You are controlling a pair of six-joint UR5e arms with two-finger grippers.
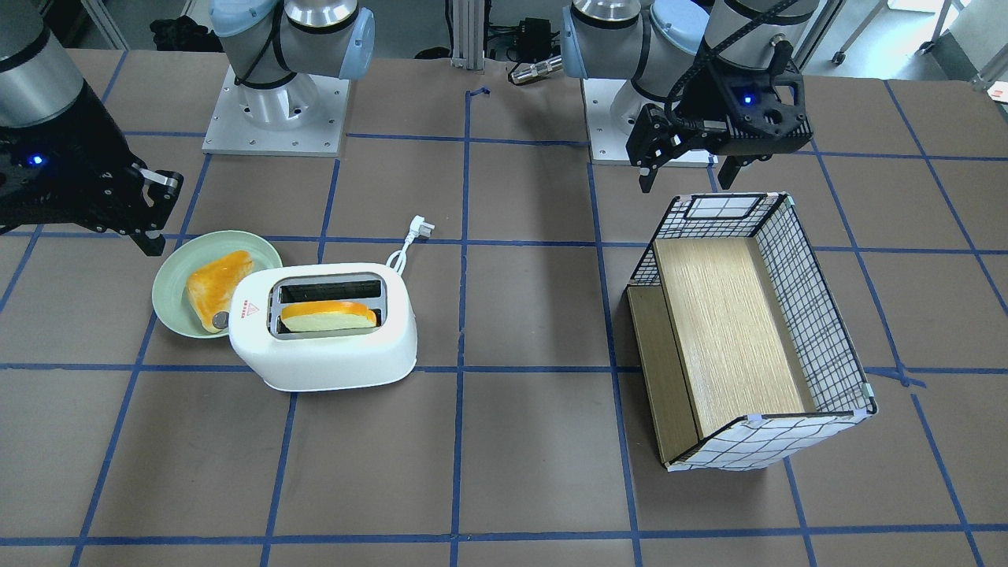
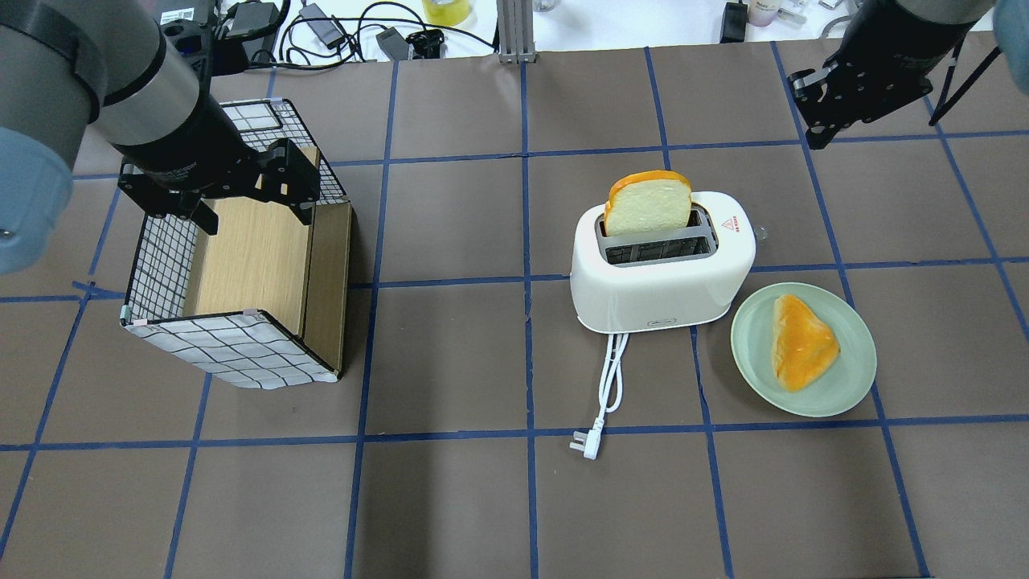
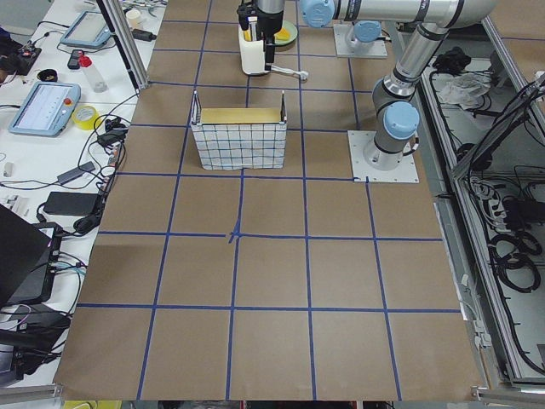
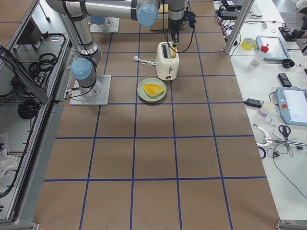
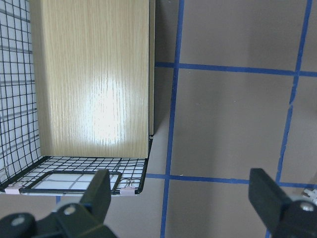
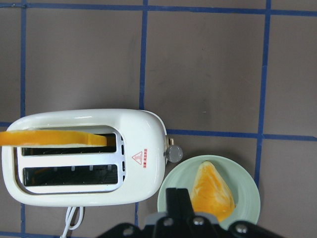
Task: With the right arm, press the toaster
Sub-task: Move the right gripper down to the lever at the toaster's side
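Note:
The white toaster [image 2: 659,281] stands right of the table's middle, with a bread slice [image 2: 647,205] standing up out of its far slot. Its grey knob [image 6: 173,153] faces a green plate. My right gripper [image 2: 816,137] hangs high over the table, apart from the toaster, beyond and to the right of its knob end. The right wrist view shows its fingers [image 6: 178,201] together, empty, with the toaster [image 6: 84,158] below. In the front view this gripper [image 1: 153,240] is left of the toaster [image 1: 323,346]. My left gripper [image 5: 183,193] is open and empty.
A green plate [image 2: 852,378] with a bread piece [image 2: 800,342] lies beside the knob end. The toaster's white cord [image 2: 611,378] trails toward the robot. A wire basket [image 2: 233,346] with a wooden insert stands on the left, and the left gripper [image 2: 253,211] hovers over its rim.

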